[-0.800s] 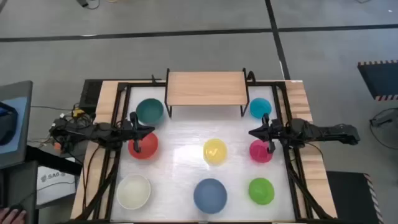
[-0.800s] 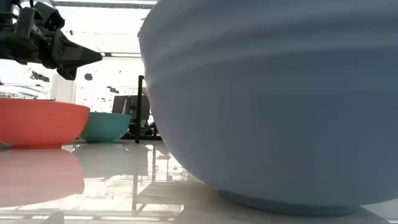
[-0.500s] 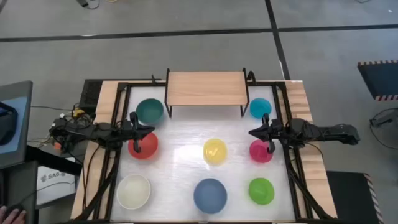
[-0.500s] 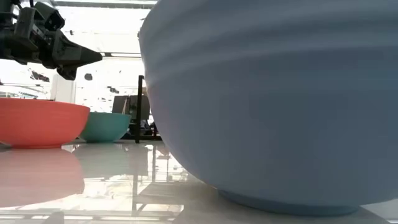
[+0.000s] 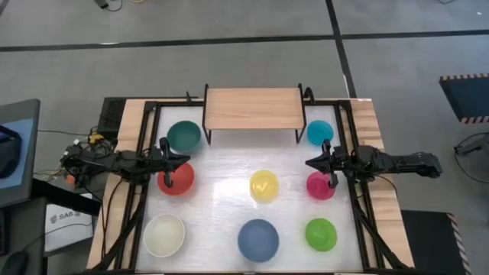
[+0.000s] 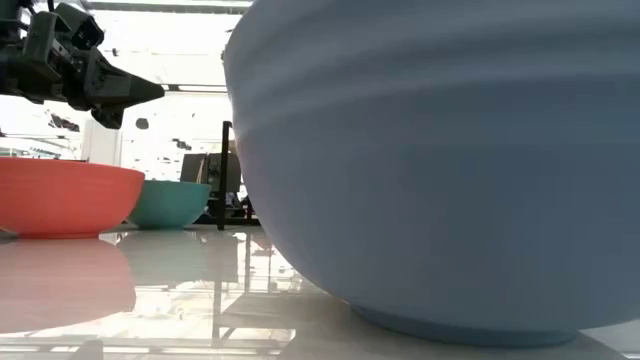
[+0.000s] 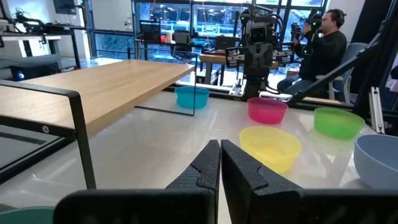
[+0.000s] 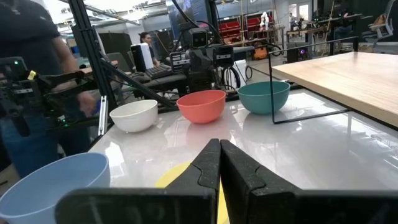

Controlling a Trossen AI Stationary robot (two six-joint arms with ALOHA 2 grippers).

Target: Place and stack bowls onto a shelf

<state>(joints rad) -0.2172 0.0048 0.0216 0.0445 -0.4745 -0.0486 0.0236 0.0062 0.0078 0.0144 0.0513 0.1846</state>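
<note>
From above, all eight bowls sit on the table and the shelf is bare. The left gripper hangs over the red bowl, fingers pressed together; the right gripper hovers by the magenta bowl, also closed. The low view is filled by the blue bowl. The left wrist view catches a person behind the table.
</note>
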